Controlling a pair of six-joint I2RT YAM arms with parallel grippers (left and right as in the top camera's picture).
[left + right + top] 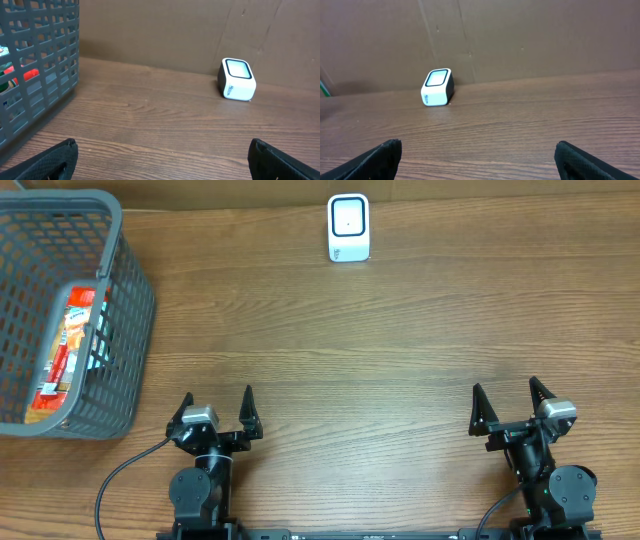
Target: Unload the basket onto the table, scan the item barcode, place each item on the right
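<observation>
A red and orange packet, the item (68,350), lies inside a grey plastic basket (125,290) at the left of the table; through the basket wall (45,60) it shows as red patches (30,74). No barcode can be made out on it. A small white scanner (348,228) with a pale, dark-rimmed window stands at the far middle of the table, also seen as the white scanner (237,80) and the scanner (437,88). My left gripper (217,402) sits open near the front edge, nothing between its fingers. My right gripper (509,397) is open too, with nothing in it.
A brown cardboard wall (520,35) runs along the table's far edge behind the scanner. The basket's tall side stands just left of my left gripper. Bare wood (360,370) lies between the grippers and the scanner.
</observation>
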